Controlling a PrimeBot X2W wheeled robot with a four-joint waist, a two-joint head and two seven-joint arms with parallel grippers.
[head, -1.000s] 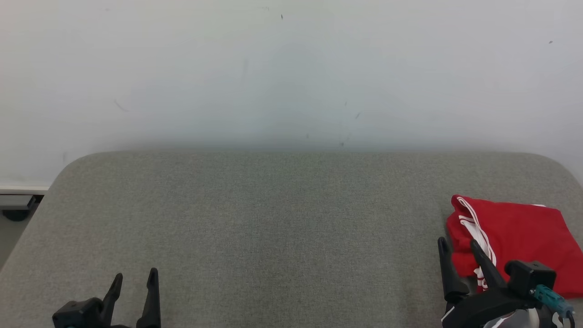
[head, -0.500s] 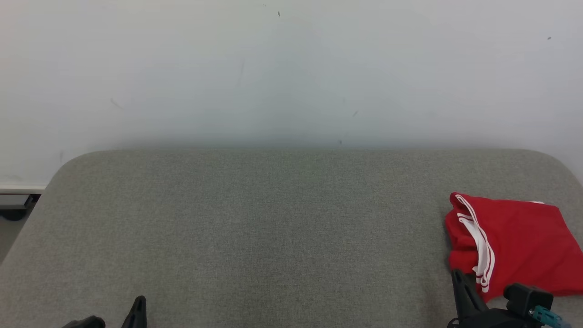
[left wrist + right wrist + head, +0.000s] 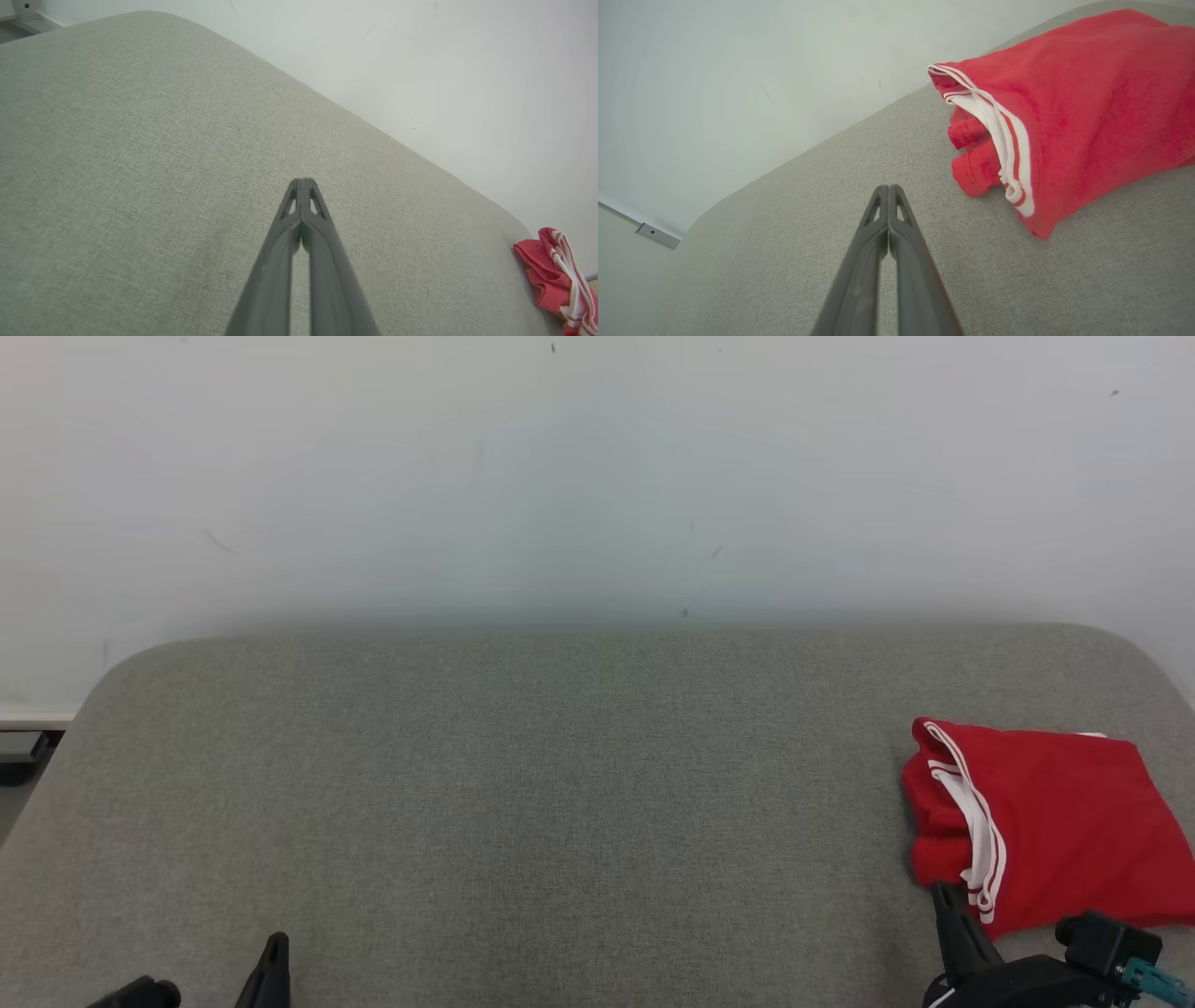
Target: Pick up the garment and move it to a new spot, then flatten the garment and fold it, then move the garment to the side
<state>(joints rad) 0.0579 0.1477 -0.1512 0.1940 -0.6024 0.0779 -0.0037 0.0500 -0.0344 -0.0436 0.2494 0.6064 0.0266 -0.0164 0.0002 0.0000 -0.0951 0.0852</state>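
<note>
The garment (image 3: 1046,821) is red with white stripes and lies folded at the right edge of the grey padded table (image 3: 560,784). It also appears in the right wrist view as the garment (image 3: 1083,107) and at the far right of the left wrist view as the garment (image 3: 556,275). My right gripper (image 3: 948,896) sits low at the bottom right, just in front of the cloth's near corner, apart from it. Its fingers meet at the tips, right gripper (image 3: 888,189), empty. At the bottom left, my left gripper (image 3: 275,947) is shut too, left gripper (image 3: 302,182), with nothing in it.
A pale wall (image 3: 597,476) rises right behind the table's far edge. The table's rounded left corner gives onto floor with a dark object (image 3: 19,747) beside it. Bare grey fabric spans the table's middle and left.
Both grippers have shut from open and drawn back toward the bottom edge. The head camera has tilted slightly, shifting the whole picture. The garment lies as before.
</note>
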